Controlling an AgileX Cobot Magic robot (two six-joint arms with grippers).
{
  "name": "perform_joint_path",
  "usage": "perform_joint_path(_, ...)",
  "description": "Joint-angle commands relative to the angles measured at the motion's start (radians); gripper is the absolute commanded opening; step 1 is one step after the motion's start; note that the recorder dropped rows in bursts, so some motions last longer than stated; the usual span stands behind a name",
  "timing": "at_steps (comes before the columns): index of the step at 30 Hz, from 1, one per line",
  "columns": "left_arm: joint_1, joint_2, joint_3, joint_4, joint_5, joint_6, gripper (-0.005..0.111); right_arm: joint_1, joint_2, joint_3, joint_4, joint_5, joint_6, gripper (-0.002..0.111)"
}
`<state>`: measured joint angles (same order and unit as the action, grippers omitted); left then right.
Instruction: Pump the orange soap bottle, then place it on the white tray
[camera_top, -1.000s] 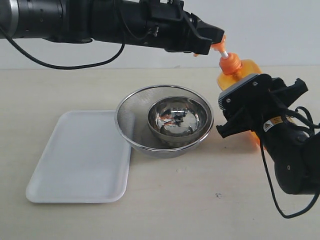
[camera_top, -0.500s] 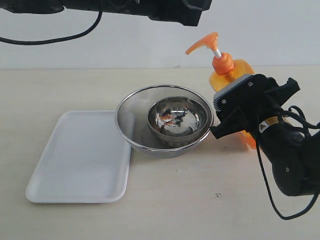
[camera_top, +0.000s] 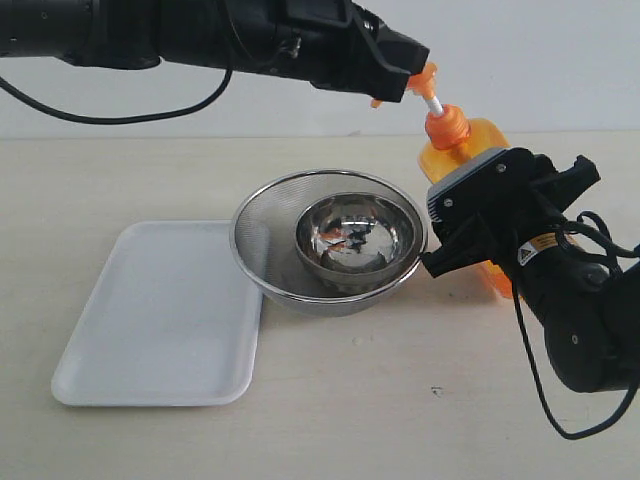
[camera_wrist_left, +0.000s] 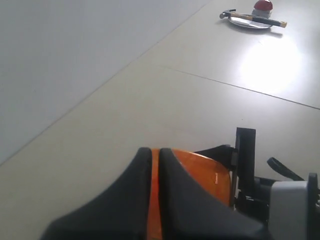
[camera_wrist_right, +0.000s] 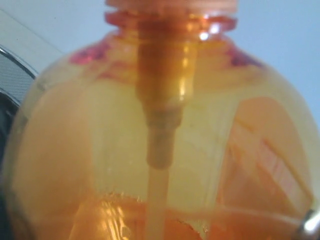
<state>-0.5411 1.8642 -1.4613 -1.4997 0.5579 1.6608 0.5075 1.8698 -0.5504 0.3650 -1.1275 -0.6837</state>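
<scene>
The clenched left end effector (camera_top: 408, 78) is back down on the soap bottle (camera_top: 478, 143) pump. The right end effector (camera_top: 515, 212) grips the bottle.

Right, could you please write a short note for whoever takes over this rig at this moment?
Left gripper: shut, tip on the orange pump head of the translucent orange soap bottle.
Right gripper: shut on the bottle's body, beside the nested round steel bowls.
Flat white rectangular tray: left of the bowls, nothing on it.
Done: bottle gripped.
Left: press the pump, then set the bottle on the tray.
</scene>
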Motion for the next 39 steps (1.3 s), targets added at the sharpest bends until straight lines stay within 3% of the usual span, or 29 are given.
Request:
perform_joint_path(1,-0.003,0.034,0.002,-0.006,0.021,-0.011,0.005,0.001,-0.022,-0.008,-0.012,-0.033,-0.001,0.0)
perform_joint_path(11,-0.007,0.106,0.002,-0.002,0.078,-0.011,0.005,0.001,-0.022,-0.008,-0.016,-0.041,-0.003,0.0)
perform_joint_path(18,-0.04,0.113,0.021,0.0,0.036,0.001,0.005,0.001,-0.022,-0.008,-0.015,-0.047,-0.003,0.0)
perform_joint_path(39,-0.04,0.107,0.049,-0.003,0.017,0.015,0.005,0.001,-0.022,-0.008,-0.015,-0.05,-0.001,0.0)
